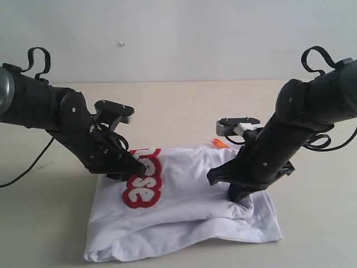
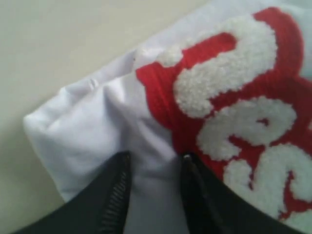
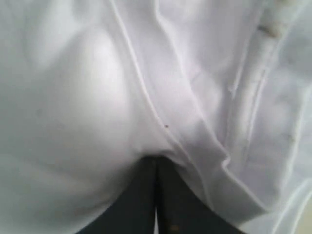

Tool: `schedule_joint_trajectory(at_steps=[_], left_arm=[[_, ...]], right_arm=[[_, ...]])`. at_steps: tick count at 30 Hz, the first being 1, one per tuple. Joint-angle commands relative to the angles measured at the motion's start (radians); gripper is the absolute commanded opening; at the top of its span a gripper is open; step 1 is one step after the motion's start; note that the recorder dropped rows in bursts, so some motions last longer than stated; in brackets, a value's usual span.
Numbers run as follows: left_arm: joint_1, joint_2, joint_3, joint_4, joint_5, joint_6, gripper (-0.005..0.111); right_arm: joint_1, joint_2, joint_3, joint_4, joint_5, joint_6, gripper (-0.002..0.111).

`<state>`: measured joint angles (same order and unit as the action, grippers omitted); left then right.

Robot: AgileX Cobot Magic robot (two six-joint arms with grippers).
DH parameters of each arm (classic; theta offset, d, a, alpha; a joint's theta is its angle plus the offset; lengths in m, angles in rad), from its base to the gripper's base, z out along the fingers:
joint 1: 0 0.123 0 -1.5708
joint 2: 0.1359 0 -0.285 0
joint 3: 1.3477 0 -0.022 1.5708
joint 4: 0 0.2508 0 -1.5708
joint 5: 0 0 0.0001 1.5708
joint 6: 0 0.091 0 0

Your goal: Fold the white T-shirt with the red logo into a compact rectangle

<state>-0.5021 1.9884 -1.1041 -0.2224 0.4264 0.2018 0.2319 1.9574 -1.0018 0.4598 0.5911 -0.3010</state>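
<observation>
Two pincers, both busy here. My left pincer is part open on the white T-shirt, just beside the red logo. My right pincer is shut empty against a pucker of cloth on the shirt's right side. The shirt lies bunched on the tabletop, toward the near side.
</observation>
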Motion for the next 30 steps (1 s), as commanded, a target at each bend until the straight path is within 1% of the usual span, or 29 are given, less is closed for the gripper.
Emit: schedule_joint_trajectory(at_steps=[1, 5, 7, 10, 12, 17, 20, 23, 27, 30], left_arm=[[0.043, 0.007, -0.003, 0.022, 0.006, -0.001, 0.036], [0.094, 0.008, -0.003, 0.024, -0.021, 0.001, 0.036], [0.113, 0.008, -0.003, 0.029, -0.063, 0.008, 0.036], [0.113, 0.008, -0.003, 0.029, -0.15, 0.008, 0.036], [0.113, 0.008, -0.005, 0.027, -0.168, 0.008, 0.036], [0.113, -0.06, -0.016, 0.027, -0.136, 0.008, 0.036], [0.113, -0.134, -0.017, 0.027, -0.053, 0.008, 0.036], [0.113, -0.166, -0.017, 0.027, 0.036, 0.008, 0.036], [0.113, -0.178, -0.017, 0.027, 0.11, 0.008, 0.036], [0.113, -0.178, -0.014, 0.018, 0.156, -0.006, 0.036]], right_arm=[[0.001, 0.032, 0.005, -0.02, -0.143, -0.019, 0.0], [0.001, 0.032, 0.005, -0.023, -0.146, -0.024, 0.0], [0.001, 0.032, 0.005, -0.023, -0.123, -0.024, 0.0], [0.001, 0.032, 0.005, -0.023, -0.024, -0.042, 0.0], [0.001, 0.032, 0.005, -0.021, 0.037, -0.067, 0.0], [0.001, 0.032, 0.005, 0.004, 0.093, -0.111, 0.0], [0.001, 0.032, 0.005, 0.016, 0.158, -0.14, 0.0], [0.001, 0.017, 0.005, 0.049, 0.174, -0.157, 0.0], [0.001, -0.044, 0.005, 0.144, 0.187, -0.244, 0.0], [0.001, -0.105, 0.005, 0.156, 0.181, -0.273, 0.0]])
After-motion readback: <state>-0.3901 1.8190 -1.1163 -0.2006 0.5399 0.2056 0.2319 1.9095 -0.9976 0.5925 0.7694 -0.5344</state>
